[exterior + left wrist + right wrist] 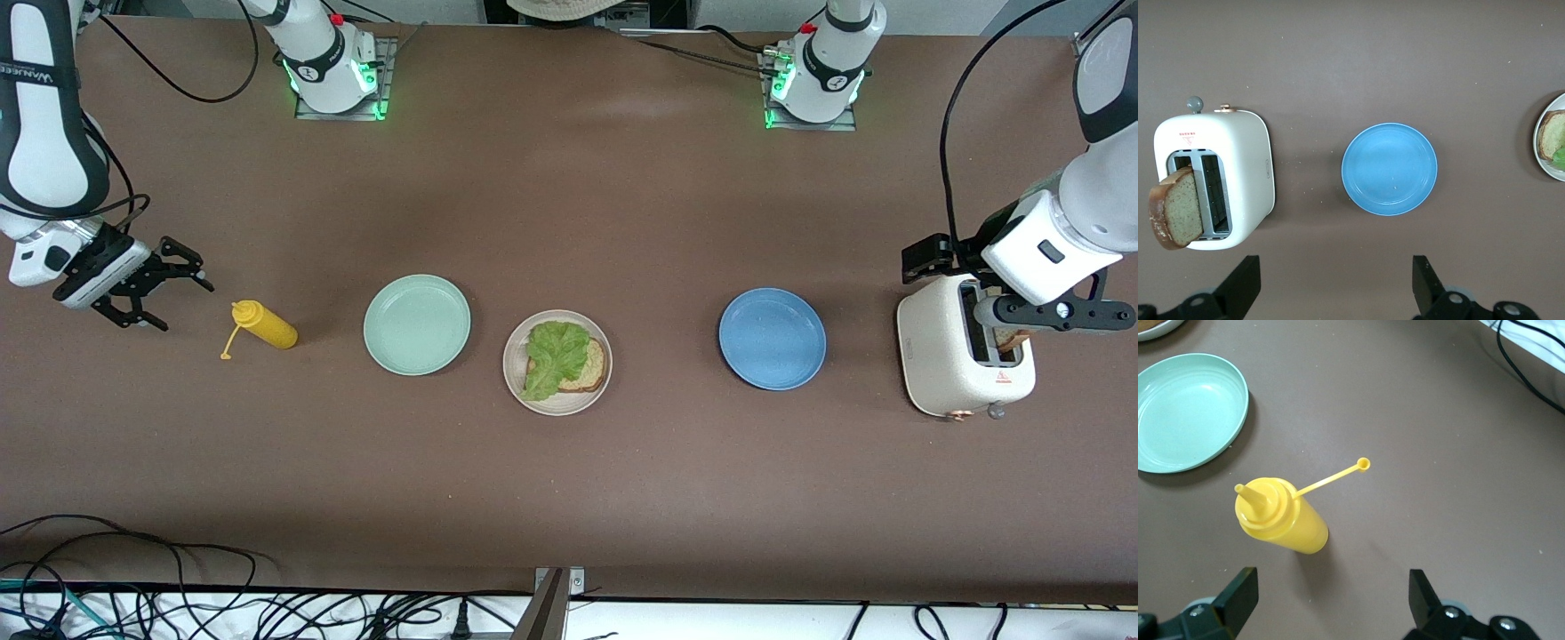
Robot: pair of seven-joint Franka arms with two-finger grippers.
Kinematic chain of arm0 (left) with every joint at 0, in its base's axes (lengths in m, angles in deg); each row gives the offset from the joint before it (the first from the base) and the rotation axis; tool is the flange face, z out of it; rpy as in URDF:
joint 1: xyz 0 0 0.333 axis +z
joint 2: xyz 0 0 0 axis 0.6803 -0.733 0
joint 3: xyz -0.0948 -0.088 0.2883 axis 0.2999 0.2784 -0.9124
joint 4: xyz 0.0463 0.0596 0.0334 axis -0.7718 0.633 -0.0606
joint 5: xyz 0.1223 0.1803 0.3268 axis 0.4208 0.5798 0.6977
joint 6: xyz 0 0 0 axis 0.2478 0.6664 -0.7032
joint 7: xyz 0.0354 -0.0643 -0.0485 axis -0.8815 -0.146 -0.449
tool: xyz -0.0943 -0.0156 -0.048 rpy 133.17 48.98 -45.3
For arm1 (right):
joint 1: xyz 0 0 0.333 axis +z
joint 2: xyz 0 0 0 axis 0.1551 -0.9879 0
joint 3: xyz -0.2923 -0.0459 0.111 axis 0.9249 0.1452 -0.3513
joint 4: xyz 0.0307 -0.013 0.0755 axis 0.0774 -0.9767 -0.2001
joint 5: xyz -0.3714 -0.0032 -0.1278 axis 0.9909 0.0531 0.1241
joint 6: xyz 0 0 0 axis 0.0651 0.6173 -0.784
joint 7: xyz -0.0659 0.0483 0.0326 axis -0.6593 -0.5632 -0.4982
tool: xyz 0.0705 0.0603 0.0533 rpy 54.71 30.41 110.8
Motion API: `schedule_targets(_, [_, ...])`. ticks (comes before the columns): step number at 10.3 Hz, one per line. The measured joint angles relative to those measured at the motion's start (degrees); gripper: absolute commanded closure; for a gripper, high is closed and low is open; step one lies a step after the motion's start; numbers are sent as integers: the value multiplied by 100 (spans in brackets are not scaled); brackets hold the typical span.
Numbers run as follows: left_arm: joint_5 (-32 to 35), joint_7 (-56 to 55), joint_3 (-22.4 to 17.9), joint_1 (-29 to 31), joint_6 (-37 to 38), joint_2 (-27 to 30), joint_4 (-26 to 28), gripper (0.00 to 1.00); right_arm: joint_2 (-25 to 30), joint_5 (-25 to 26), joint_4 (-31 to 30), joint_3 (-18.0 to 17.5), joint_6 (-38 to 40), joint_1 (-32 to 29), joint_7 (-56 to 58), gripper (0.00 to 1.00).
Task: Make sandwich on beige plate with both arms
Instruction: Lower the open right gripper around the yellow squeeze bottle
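Bread slice [1175, 208] in toaster [1245, 173] just off left jaws, spread; right jaws spread too.

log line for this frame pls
left gripper: open over toaster, second bread slice in slot | right gripper: open by yellow bottle | beige plate: bread plus lettuce

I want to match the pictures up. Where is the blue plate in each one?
Front view: blue plate on the table, between beige plate and toaster.
Left wrist view: plate mid-picture, beside the toaster.
Right wrist view: not in it.
Shared landmark: the toaster.
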Motion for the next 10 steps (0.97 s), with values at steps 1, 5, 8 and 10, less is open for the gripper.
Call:
schedule_targets(1, [0,0,0,0,0,0,0,0,-92,-306,-34,0,0,-2,315,0])
schedule_targets(5, [0,0,0,0,0,0,0,0,-489,-1595,-234,3,395,-81,1501,0])
schedule_targets(8, [0,0,0,0,0,0,3,0,-975,-2104,-257,6,1029,-379,1830,0])
schedule_targets(10, [0,0,0,0,0,0,4,0,-1136,-2369,-255,2,1106,-400,2024,0])
